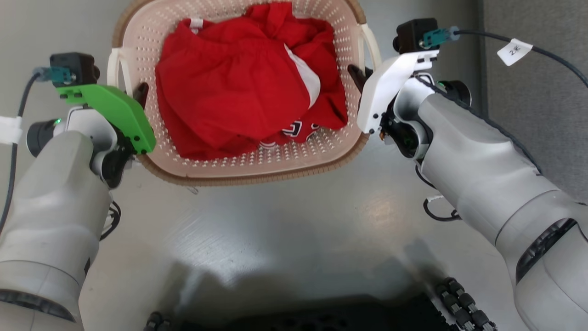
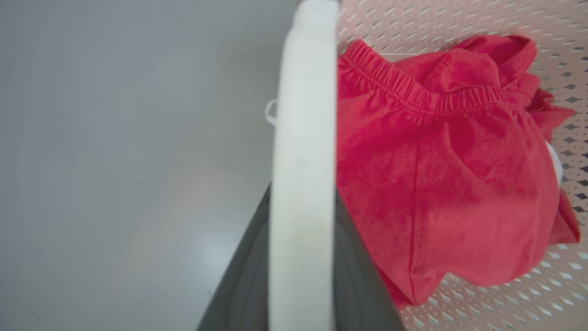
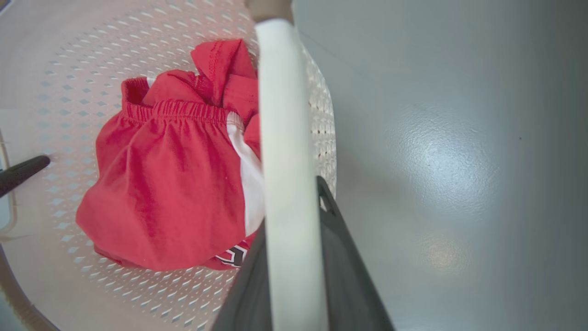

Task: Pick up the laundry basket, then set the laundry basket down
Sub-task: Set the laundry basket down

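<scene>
Clamping left claw (image 1: pixel 135 94) shut on left handle (image 1: pixel 112 69) of laundry basket (image 1: pixel 239 160), pinching white loop between both dark fingers. Mirroring with right claw (image 1: pixel 362 76) on right handle (image 1: pixel 371 46), same closed pinch. Holding basket between both arms, straight ahead, over grey floor (image 1: pixel 285 220); not able to tell whether resting on floor or lifted clear.

Judging handling: light load, thin plastic shell, stiff enough overall but probably flexing a bit at handles. Smooth loops likely pivoting or sliding in a two-finger pinch, so aiming for level sides and slow moves. Taking hold mid-loop on each side, as gripped now, looking like best spot.

Noting materials: cream perforated walls, rounded-rectangle shape, brown woven-look rim (image 1: pixel 257 180). Carrying soft crumpled red clothes (image 1: pixel 229 92) inside, showing elastic waistband, white stripe, bit of black-and-white print. Seeing glossy floor, throwing glare patches.
</scene>
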